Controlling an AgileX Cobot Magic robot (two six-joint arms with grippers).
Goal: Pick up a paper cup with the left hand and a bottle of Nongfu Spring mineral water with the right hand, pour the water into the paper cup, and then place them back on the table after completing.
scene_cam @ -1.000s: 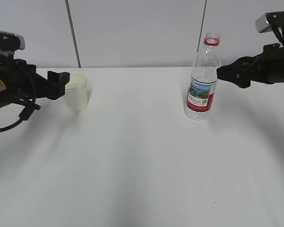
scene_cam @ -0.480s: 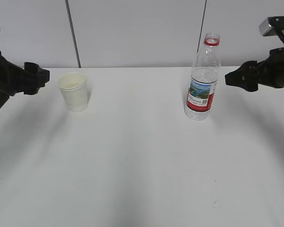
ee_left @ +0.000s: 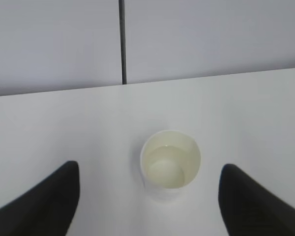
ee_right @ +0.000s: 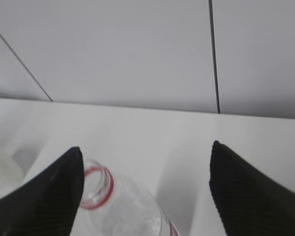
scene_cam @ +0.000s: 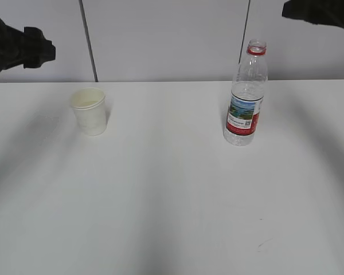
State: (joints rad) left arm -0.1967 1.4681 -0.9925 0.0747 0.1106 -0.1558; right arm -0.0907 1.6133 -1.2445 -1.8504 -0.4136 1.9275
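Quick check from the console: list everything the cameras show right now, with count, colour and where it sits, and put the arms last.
paper cup: one, off-white, upright on the left of the table, liquid inside, nothing touching it.
water bottle: one, clear plastic with a red neck ring and a red and blue label, uncapped, upright on the right of the table.
table: one, white, bearing both items.
wall panels: pale grey with dark seams, behind the table.
left gripper: one, black, open, raised at the upper left, clear of the cup.
right gripper: one, black, open, raised at the upper right, above and clear of the bottle.
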